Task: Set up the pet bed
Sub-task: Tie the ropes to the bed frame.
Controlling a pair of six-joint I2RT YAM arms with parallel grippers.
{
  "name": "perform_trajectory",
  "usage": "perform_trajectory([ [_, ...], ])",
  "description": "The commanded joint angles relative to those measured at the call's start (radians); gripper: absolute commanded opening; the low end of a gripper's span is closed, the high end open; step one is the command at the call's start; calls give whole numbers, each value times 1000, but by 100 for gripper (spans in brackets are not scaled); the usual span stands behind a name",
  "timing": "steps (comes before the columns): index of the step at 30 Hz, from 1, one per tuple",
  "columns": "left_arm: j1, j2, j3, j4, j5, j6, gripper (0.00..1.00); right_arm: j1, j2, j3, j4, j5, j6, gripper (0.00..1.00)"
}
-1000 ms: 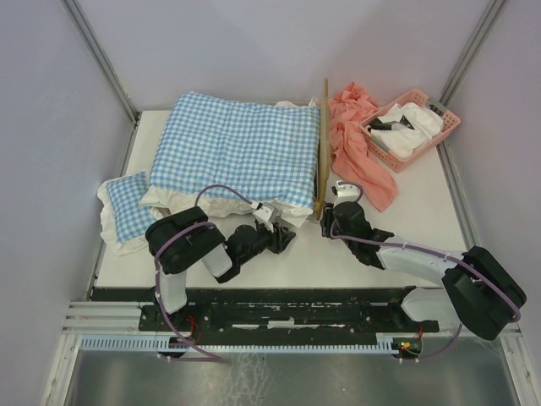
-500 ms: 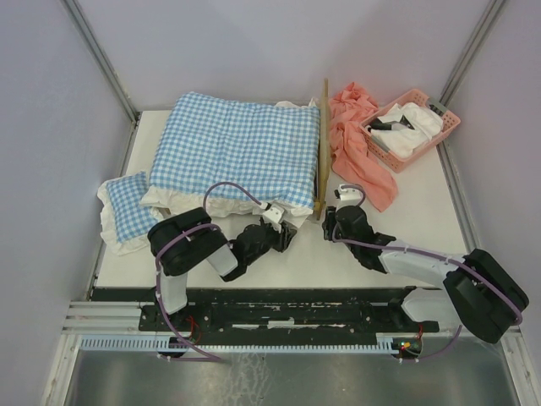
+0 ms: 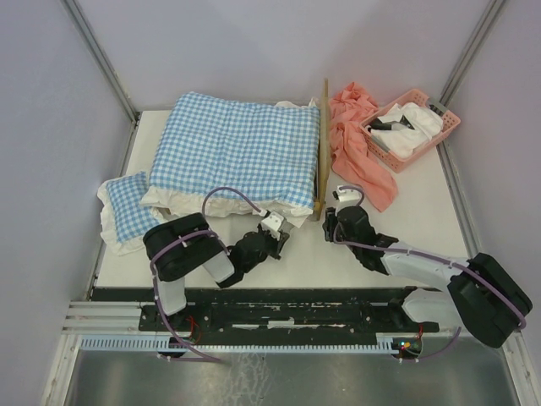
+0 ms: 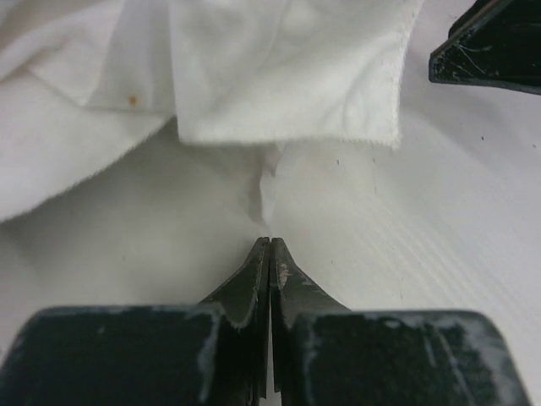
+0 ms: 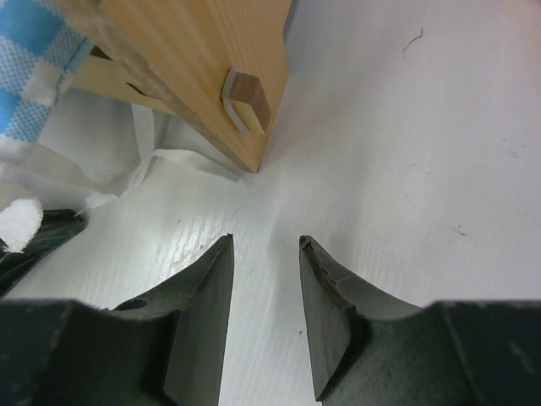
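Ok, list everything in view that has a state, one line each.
pet bed: standing on the table, base covered by the cushion
checked cushion: spread over the bed, white frill hanging at the near edge
small checked pillow: lying flat, left of the bed
pink cloth: crumpled between headboard and basket
pink basket: upright, holding white items
left gripper: shut, empty, near the frill
right gripper: open, empty, near the frame's corner

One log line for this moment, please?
left gripper shut, empty, near white fabric frill | right gripper open, facing light-wood bed frame corner
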Motion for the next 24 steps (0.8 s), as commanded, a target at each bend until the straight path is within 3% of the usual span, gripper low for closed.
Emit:
perform_trajectory([
  [1,-15,-97,-77,-1,-21,-52,3,-6,40,62,-6,-55,-66,45],
  [7,-17,-153,-127,1,-31,-85,3,-5,73,59,37,-75,-48,44],
  [13,-17,-171,-81,-83,-29,-37,24,-5,85,64,26,-68,-49,44],
  [24,-17,-173,34,-164,-34,108,46,-6,36,32,32,-40,-56,45],
])
